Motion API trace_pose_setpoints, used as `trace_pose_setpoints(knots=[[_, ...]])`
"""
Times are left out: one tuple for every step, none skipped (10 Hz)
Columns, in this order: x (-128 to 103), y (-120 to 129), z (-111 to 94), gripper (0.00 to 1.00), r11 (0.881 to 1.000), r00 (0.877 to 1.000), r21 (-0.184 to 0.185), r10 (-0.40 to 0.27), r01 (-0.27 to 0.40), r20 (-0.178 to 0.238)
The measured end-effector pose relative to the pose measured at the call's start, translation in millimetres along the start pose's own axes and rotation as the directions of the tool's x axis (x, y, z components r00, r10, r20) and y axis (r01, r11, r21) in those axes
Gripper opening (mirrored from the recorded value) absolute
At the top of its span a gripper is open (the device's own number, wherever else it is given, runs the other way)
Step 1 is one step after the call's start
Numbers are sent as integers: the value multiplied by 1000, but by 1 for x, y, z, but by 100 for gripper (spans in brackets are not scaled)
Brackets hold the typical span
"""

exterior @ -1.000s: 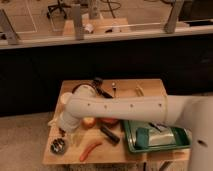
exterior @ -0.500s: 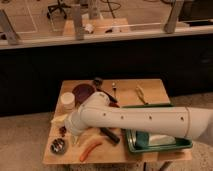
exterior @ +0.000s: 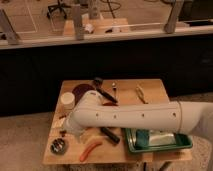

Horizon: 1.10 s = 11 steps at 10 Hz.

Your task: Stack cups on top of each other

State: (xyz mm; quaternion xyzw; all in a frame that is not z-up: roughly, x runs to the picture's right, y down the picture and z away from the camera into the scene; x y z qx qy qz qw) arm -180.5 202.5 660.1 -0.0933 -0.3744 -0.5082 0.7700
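- The white arm [exterior: 135,117] sweeps across the table [exterior: 150,87] from the right; its elbow end sits at the front-left.
- The gripper [exterior: 64,131] seems tucked under that end, near the left edge; it is open.
- The steel cup [exterior: 59,146] stands at the front-left corner, just below and in front of the gripper, so the reach looks short and downward.
- The light-blue cup is not visible, perhaps hidden by the arm.

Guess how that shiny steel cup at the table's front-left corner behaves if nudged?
The steel cup looks low and wide, so tipping seems unlikely; it would probably slide. Its shiny metal suggests a rigid, slippery surface. It sits near the table edge.
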Motion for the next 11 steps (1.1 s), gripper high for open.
trace_pose_setpoints(knots=[[0, 0, 0, 80, 1000, 1000, -8, -25, 25, -11], [0, 0, 0, 80, 1000, 1000, -9, -25, 25, -12], [0, 0, 0, 80, 1000, 1000, -9, -25, 25, -11], [0, 0, 0, 80, 1000, 1000, -9, -25, 25, -11], [0, 0, 0, 80, 1000, 1000, -8, -25, 25, -11], [0, 3, 1, 80, 1000, 1000, 1, -18, 18, -9], [-2, 12, 6, 80, 1000, 1000, 17, -12, 12, -6], [-3, 16, 10, 80, 1000, 1000, 21, -16, 16, -3], [-5, 19, 14, 80, 999, 1000, 23, -27, 27, 5], [-6, 26, 21, 80, 999, 999, 22, -35, 34, 11], [-6, 32, 26, 80, 999, 999, 20, -43, 42, 15]])
